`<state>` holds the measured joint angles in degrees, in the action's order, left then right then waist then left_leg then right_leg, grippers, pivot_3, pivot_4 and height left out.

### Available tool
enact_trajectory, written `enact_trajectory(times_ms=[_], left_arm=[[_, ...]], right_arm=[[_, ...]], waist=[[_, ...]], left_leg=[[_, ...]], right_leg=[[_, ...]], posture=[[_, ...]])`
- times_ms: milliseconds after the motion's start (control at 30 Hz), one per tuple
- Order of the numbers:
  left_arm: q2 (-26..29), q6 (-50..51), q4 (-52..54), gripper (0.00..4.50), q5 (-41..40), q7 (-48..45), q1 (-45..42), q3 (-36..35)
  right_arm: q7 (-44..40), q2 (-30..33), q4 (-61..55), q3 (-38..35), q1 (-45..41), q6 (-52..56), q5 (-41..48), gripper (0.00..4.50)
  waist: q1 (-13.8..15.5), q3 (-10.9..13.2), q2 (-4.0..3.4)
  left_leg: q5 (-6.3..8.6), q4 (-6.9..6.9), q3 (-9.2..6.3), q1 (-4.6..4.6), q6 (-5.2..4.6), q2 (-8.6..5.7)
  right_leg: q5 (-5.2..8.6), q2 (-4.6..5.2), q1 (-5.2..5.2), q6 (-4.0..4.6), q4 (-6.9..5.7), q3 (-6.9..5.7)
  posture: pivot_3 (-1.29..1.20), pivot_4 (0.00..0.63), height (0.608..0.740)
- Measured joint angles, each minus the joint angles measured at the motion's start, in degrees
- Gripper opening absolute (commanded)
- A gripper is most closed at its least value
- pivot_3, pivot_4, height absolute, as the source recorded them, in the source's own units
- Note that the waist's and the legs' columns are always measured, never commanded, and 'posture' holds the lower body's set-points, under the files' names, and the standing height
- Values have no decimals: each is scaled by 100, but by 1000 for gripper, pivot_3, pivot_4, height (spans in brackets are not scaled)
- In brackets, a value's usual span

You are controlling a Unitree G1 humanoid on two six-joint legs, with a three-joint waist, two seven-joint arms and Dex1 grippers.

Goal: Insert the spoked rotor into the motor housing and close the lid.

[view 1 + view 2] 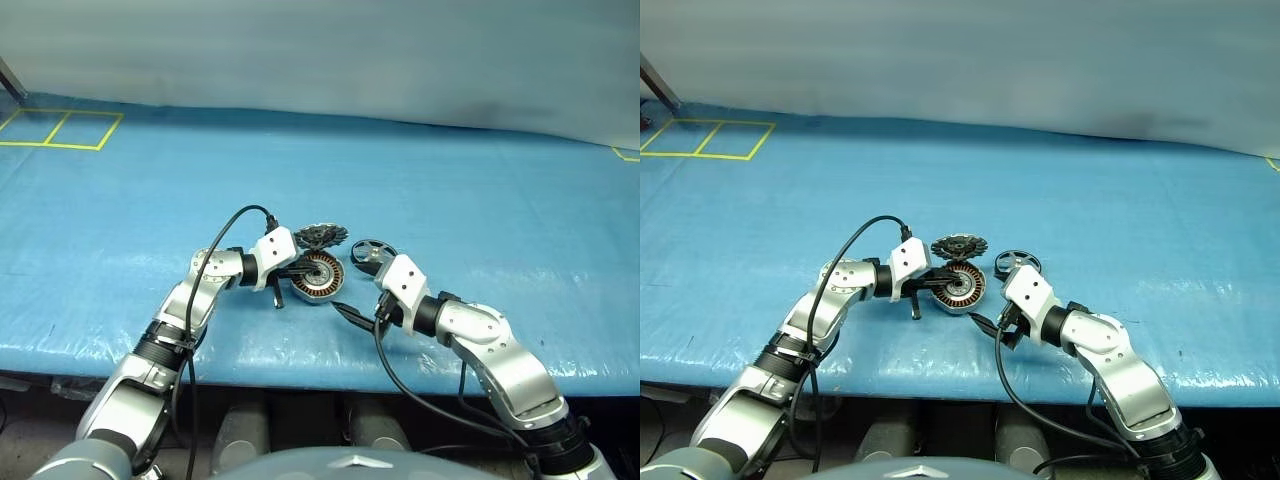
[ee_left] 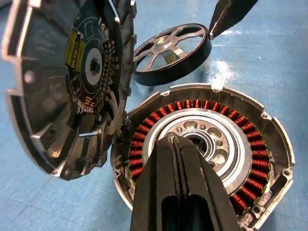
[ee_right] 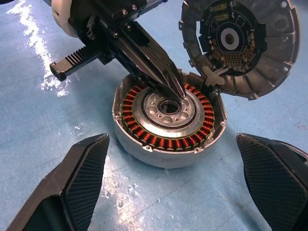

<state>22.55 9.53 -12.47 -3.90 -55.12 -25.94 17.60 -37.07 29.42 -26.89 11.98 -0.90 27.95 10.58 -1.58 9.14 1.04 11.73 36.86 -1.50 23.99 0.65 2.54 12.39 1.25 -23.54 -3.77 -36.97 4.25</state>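
While the blue table (image 1: 450, 200) stretches across the frame, your left gripper (image 3: 179, 94), at centre-left, has its fingers clenched together, tips resting on the silver centre of the motor housing (image 1: 317, 277). The lid (image 1: 320, 236) stands tilted open just behind it. Right of centre lies the spoked rotor (image 1: 372, 251), beside your right gripper (image 1: 360, 290), jaws spread wide and holding nothing.

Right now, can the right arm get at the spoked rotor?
Probably yes. The right gripper has its jaws open and empty, and the spoked rotor lies on bare blue table just past that wrist, beside the motor housing. Nothing visible blocks it.
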Motion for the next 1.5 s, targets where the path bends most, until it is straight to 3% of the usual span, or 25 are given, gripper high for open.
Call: enact_trajectory(times_ms=[800, 1500], left_arm=[[-247, -50, -412, 36, 202, -219, -416, 287], [25, -35, 87, 36, 144, -29, 73, 63]], right_arm=[[9, -67, 1, 8, 27, 0, -79, 4500], [0, -62, 3, 7, 14, -2, -102, 4500]], waist=[[3, 0, 0], [-50, -3, -1]], left_leg=[[0, 3, -1, 1, 0, -1], [0, 3, 1, -7, 0, 1]], right_leg=[[-1, 0, 1, -2, 1, 0], [-1, 0, 5, -1, -2, 1]], posture=[[0, 150, 740], [0, 150, 740]])
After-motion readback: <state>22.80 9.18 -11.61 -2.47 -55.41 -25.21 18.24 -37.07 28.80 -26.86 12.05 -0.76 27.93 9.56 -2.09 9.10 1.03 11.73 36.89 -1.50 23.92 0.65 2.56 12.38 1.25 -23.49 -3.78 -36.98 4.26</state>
